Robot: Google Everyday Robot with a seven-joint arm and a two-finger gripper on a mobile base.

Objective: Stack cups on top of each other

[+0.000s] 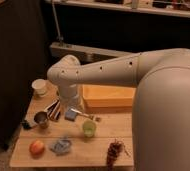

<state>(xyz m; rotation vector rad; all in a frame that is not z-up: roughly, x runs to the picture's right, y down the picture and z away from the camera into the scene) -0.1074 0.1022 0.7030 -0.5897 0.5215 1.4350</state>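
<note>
The gripper (54, 109) hangs well above the left half of the desk (88, 151), jaws apart and holding nothing, behind and to the right of the metal cup (41, 119) that stands near the left edge. The white cup (39, 86) sits at the far left corner and the green cup (89, 128) stands near the middle, all three apart and unstacked. A yellow bin (108, 97) takes the far right side, and an apple (36, 147) lies by the near left corner.

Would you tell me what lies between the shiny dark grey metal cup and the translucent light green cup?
Camera view: a small blue object lies between the metal cup and green cup; the gripper hovers behind the blue object.
</note>
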